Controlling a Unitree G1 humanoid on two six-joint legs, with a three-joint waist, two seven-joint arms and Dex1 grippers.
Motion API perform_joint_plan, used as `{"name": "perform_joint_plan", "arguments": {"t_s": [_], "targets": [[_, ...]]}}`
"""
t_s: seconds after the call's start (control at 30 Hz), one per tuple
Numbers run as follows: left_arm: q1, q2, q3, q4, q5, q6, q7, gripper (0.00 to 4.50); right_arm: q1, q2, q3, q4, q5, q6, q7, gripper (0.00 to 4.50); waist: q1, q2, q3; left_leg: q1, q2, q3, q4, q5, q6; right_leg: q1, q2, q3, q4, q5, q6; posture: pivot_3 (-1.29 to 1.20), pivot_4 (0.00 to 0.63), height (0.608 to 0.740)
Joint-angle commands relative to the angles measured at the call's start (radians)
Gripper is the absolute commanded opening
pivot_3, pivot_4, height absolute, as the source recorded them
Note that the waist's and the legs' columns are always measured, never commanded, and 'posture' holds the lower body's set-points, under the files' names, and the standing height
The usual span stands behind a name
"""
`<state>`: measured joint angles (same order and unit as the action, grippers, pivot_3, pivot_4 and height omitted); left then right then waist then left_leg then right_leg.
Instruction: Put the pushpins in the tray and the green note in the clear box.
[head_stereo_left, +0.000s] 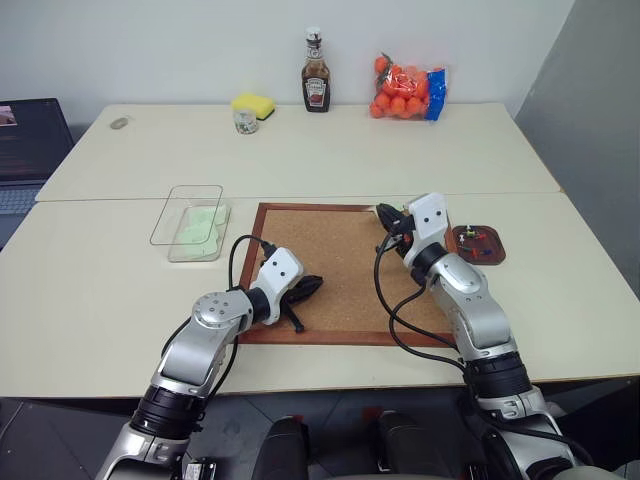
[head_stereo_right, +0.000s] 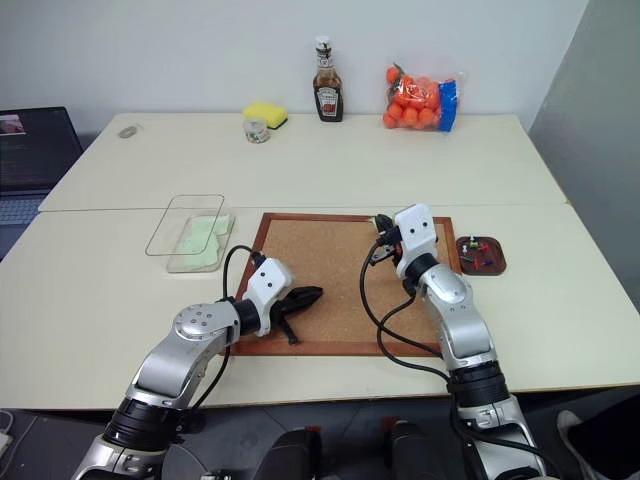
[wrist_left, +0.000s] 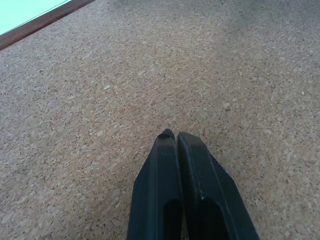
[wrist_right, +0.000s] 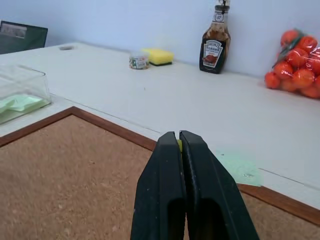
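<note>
a tiny yellow-headed pushpin (wrist_right: 179, 145) shows as a sliver pinched between the tips of the right gripper (wrist_right: 178, 136), whose two black fingers are pressed together on it, lifted above the far edge of the cork board (head_stereo_left: 340, 262). just beyond those fingertips a pale green note (wrist_right: 237, 167) lies flat over the far side of the board's wooden frame. off to the outer side of the right gripper, beside the board's right edge, sits the small reddish-brown tray (head_stereo_left: 494, 246) with a few small coloured pins (head_stereo_left: 474, 240) already in it.

the clear box (head_stereo_left: 189, 222) stands well away from the right fingers, past the board's left edge; pale green sheets (head_stereo_left: 203, 228) lie inside it, and it is nearer the left gripper (head_stereo_left: 312, 284) than the right.

the left gripper rests low over the near left part of the cork board, its fingers closed on each other with nothing between them; bare cork lies ahead of the tips.

far beyond both grippers, along the back of the table, stand a heinz sauce bottle (head_stereo_left: 316, 84), a net bag of oranges (head_stereo_left: 405, 88), a yellow sponge (head_stereo_left: 254, 104) and a small glass jar (head_stereo_left: 245, 121) just beside it. a laptop (head_stereo_left: 28, 150) sits at the far left edge.
</note>
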<state>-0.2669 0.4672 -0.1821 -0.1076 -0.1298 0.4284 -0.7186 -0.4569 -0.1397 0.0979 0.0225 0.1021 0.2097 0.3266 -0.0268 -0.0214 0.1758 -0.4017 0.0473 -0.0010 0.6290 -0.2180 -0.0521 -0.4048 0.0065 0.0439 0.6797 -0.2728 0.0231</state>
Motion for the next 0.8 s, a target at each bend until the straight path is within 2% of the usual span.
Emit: {"name": "perform_joint_plan", "arguments": {"t_s": [0.03, 0.2, 0.23, 0.27, 0.33, 0.37, 0.6, 0.7, 0.8], "targets": [[0.027, -0.009, -0.040, 0.022, 0.008, 0.023, -0.009, 0.15, -0.009, -0.004, -0.011, -0.069, 0.022, 0.009, 0.019, 0.00, 0.000, 0.000, 0.000, 0.000, 0.000, 0.000, 0.000, 0.000, 0.000, 0.000, 0.000, 0.000, 0.000, 0.000, 0.000, 0.00, 0.150, 0.740], [-0.018, -0.059, 0.040, 0.030, -0.071, 0.075, 0.015, 0.15, 0.005, -0.023, -0.004, -0.133, 0.029, 0.050, 0.046, 0.00, 0.001, 0.000, 0.000, 0.000, 0.000, 0.000, 0.000, 0.000, 0.000, 0.000, 0.000, 0.000, 0.000, 0.000, 0.000, 0.00, 0.150, 0.740], [-0.070, -0.100, 0.109, 0.042, -0.144, 0.156, 0.044, 0.15, 0.012, -0.034, 0.002, -0.156, 0.028, 0.061, 0.058, 0.00, 0.002, 0.000, 0.000, 0.000, 0.000, 0.000, 0.000, 0.000, 0.000, 0.000, 0.000, 0.000, 0.000, 0.000, 0.000, 0.00, 0.150, 0.740], [-0.108, -0.129, 0.159, 0.050, -0.195, 0.215, 0.065, 0.51, 0.018, -0.042, 0.006, -0.174, 0.027, 0.069, 0.066, 0.00, 0.003, -0.001, 0.000, 0.000, 0.000, 0.000, 0.000, 0.000, 0.000, 0.000, 0.000, 0.000, 0.000, 0.000, 0.000, 0.00, 0.150, 0.740], [-0.172, -0.165, 0.222, 0.069, -0.256, 0.287, 0.098, 0.64, 0.025, -0.053, 0.014, -0.196, 0.023, 0.080, 0.077, 0.00, 0.008, -0.006, 0.003, -0.002, 0.000, -0.002, 0.001, 0.000, 0.000, 0.000, 0.000, -0.002, 0.000, 0.000, 0.001, 0.00, 0.150, 0.740], [-0.189, -0.174, 0.237, 0.074, -0.268, 0.309, 0.107, 0.96, 0.027, -0.055, 0.016, -0.201, 0.023, 0.085, 0.079, 0.00, 0.006, -0.007, 0.004, -0.003, 0.000, -0.002, 0.001, 0.000, 0.001, -0.001, 0.000, -0.002, 0.000, 0.001, 0.001, 0.00, 0.150, 0.740], [-0.247, -0.212, 0.304, 0.065, -0.357, 0.439, 0.172, 2.30, 0.034, -0.056, 0.021, -0.215, 0.020, 0.099, 0.079, 0.00, -0.014, -0.009, 0.004, -0.004, 0.000, -0.001, 0.000, 0.000, 0.000, -0.003, 0.001, 0.000, -0.001, 0.001, 0.001, 0.00, 0.150, 0.740], [-0.247, -0.185, 0.273, 0.052, -0.342, 0.412, 0.153, 2.86, 0.035, -0.057, 0.021, -0.217, 0.020, 0.101, 0.081, 0.00, -0.013, -0.009, 0.005, -0.004, 0.000, -0.001, 0.000, 0.000, 0.000, -0.003, 0.001, -0.001, -0.001, 0.001, 0.001, 0.00, 0.150, 0.740], [-0.220, -0.070, 0.100, 0.023, -0.167, 0.050, -0.026, 3.51, 0.036, -0.057, 0.018, -0.228, 0.027, 0.110, 0.085, 0.00, -0.014, -0.009, 0.005, -0.004, 0.000, -0.001, 0.000, 0.000, 0.000, -0.003, 0.001, -0.001, -0.001, 0.001, 0.001, 0.00, 0.150, 0.740]]}}
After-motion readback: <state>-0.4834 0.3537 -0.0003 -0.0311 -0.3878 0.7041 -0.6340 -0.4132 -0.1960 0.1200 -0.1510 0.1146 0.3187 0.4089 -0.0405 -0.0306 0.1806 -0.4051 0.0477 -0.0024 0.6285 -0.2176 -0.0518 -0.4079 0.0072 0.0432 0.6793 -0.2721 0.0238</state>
